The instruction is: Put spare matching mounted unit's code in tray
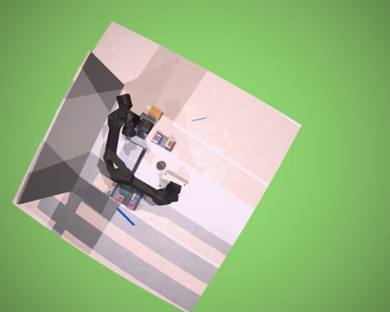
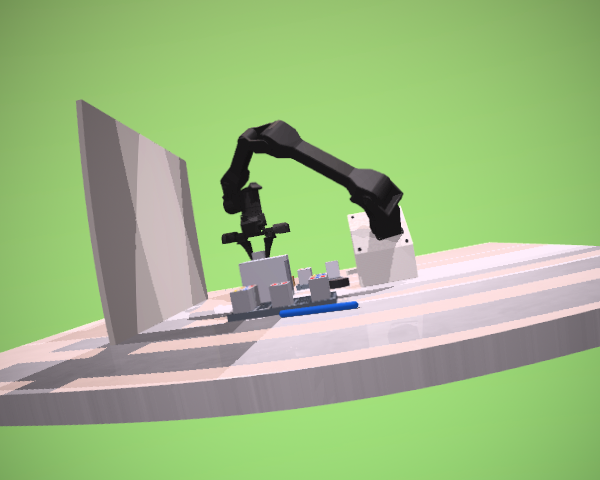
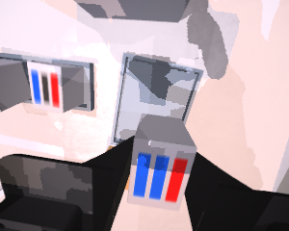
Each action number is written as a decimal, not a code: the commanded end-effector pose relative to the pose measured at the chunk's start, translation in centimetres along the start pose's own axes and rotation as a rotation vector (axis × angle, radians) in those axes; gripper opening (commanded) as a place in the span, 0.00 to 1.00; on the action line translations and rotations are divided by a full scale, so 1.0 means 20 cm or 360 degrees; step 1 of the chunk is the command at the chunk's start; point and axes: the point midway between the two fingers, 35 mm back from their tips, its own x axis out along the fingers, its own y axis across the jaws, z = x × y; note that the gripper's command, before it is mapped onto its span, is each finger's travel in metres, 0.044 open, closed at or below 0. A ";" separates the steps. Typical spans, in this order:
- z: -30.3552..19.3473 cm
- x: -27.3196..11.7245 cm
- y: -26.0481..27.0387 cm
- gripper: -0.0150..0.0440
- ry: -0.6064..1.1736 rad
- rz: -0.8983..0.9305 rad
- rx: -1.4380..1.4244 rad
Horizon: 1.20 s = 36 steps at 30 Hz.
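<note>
My gripper [image 1: 144,127] [image 2: 259,256] is shut on a grey spare with blue, blue and red stripes on its white end. The spare [image 2: 258,254] [image 3: 156,177] is upright; its lower part is hidden behind the grey panel in the exterior view. The shallow dark-rimmed tray [image 1: 149,117] [image 3: 127,108] is under the hand in the top view and behind the spare in the wrist view. Its visible floor holds nothing. An upright grey panel [image 1: 140,160] [image 2: 264,274] stands near the tray. I cannot make out the mounted unit or its code.
A rack [image 1: 162,142] [image 3: 91,91] holds two striped spares. A larger rack [image 1: 123,190] holds several more. An orange block [image 1: 155,112] sits by the tray. A tall board [image 1: 69,124] [image 2: 145,232], a blue rod [image 1: 125,216] [image 2: 319,309] and a dark disc [image 1: 160,165] also stand or lie around.
</note>
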 end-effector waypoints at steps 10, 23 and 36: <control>0.00 0.06 0.00 0.25 -0.0008 -0.0006 0.0013; 0.01 0.12 0.01 0.25 -0.0009 -0.0006 0.0013; 0.01 0.18 0.01 0.25 -0.0012 -0.0006 0.0012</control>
